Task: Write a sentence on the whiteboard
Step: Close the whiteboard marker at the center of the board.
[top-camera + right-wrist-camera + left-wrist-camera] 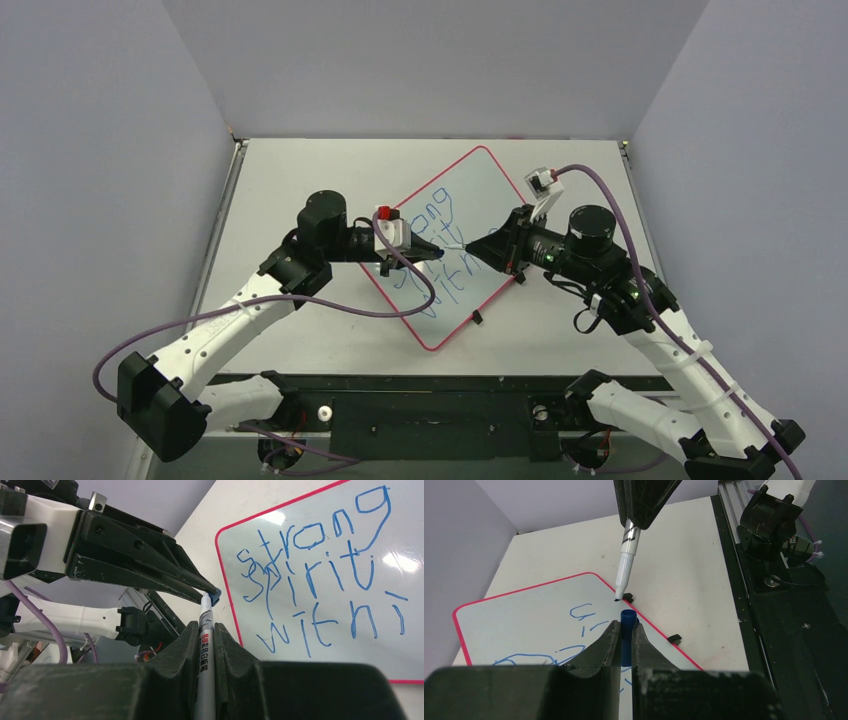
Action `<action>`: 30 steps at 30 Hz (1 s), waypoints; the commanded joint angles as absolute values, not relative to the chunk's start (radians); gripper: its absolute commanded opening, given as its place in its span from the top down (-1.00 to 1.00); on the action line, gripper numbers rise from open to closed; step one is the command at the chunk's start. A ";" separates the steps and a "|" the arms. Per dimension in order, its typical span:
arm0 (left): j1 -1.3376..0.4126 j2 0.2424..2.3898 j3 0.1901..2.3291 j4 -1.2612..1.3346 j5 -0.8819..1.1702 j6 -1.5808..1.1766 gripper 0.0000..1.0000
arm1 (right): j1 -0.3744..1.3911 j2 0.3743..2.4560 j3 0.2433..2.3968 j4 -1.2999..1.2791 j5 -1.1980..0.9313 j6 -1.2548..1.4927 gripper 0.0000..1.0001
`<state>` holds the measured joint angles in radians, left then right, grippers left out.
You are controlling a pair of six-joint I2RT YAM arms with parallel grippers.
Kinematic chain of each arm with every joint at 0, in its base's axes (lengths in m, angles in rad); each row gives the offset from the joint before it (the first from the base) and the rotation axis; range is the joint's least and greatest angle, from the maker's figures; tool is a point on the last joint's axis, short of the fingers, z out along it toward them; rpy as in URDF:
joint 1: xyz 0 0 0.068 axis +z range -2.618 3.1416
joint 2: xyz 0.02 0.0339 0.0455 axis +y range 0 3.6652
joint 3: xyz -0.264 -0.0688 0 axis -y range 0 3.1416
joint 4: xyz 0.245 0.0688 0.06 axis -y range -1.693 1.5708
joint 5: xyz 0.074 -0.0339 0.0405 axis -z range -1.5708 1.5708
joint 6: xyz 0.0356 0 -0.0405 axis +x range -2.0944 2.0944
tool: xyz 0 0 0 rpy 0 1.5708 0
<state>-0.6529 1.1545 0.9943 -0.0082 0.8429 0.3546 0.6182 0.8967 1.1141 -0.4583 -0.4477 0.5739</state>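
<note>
Three blue lines, "strong spirit within", made up the sentence [320, 580] on the whiteboard [492, 195], which lay skewed on the white table [300, 170] between both arms. My right gripper [206, 630] was clamped around the marker [626, 562], and my left gripper [625, 626] was pinched on its blue cap [627, 617]. The bare tip sat just beside the cap's mouth, not lined up as far as I could judge. Pushing on from there, I risked the tip glancing off the cap's edge, twisting the cap in the fingers, or dabbing a stray mark on the glossy board beneath. Plain lilac-grey walls [100, 150] enclosed the table on three sides.
</note>
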 commanded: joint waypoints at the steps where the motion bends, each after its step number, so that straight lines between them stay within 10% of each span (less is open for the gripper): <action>1: -0.658 1.153 1.046 0.057 0.873 0.346 1.00 | 0.634 0.893 1.094 -0.429 -0.420 0.576 1.00; 30: -0.686 1.185 1.064 0.090 0.869 0.269 1.00 | 0.680 0.989 1.156 -0.510 -0.376 0.530 1.00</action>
<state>-0.6666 1.1831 0.9958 0.0116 0.8276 0.3058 0.6640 0.9535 1.0996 -0.4797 -0.3992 0.5617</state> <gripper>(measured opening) 0.041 0.098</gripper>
